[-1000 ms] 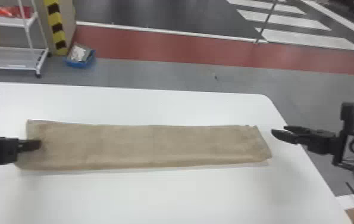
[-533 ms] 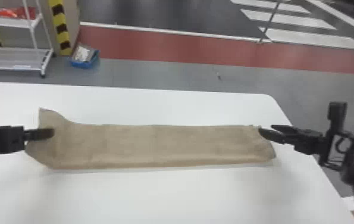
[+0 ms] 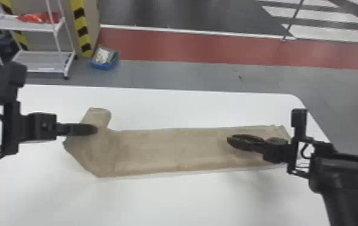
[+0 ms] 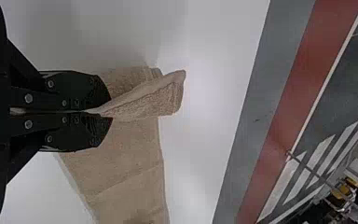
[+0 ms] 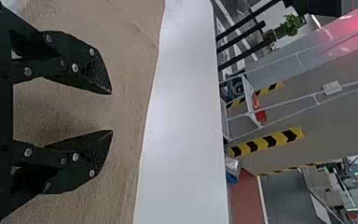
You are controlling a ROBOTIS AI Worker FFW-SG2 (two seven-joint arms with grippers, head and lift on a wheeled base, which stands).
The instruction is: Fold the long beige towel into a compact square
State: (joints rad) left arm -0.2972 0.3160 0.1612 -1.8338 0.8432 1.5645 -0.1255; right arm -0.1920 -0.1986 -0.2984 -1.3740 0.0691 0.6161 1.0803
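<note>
In the head view, the beige towel (image 3: 163, 150) lies across the counter (image 3: 172, 200), its nine o'clock end lifted at the left gripper (image 3: 96, 129); the right gripper (image 3: 229, 142) is over its three o'clock part. The left wrist view has jaws pinching the towel; the right wrist view, jaws spread above it.

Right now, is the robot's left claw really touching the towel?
Touching. The left wrist view shows the left claw shut on the beige towel, with cloth pinched between its two fingers.

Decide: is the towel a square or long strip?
Long strip: the towel runs across the table, one end pinched in the left claw.
</note>
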